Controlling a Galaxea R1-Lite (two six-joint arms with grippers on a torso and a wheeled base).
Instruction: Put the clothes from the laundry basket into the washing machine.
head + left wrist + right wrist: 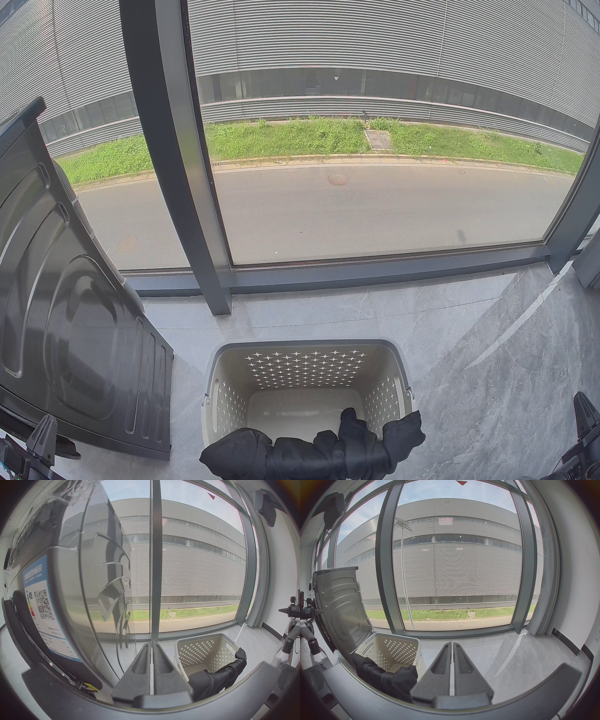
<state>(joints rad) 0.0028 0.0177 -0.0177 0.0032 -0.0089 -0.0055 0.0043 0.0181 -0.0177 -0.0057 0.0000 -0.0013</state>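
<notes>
Clothes (312,453), a single dark bundle, lie draped over the basket's near rim at the bottom centre of the head view, partly hanging outside it. At far left stands the washer (75,325), grey side panel toward me; I can't tell whether its door is open. My left gripper (152,647) sits in the bottom left corner beside that panel, fingers pressed together with nothing between them. The basket (306,369) rests on the floor (500,350) in the middle, just right of the washer. My right gripper (452,647) is in the bottom right corner, well apart from the basket, likewise closed and empty.

As I judge it, going down with the fingers closed would only shove the bundle off the rim onto the floor. Pinching one loose end could leave the rest trailing, snagging the rim and dragging or tipping the light basket.
</notes>
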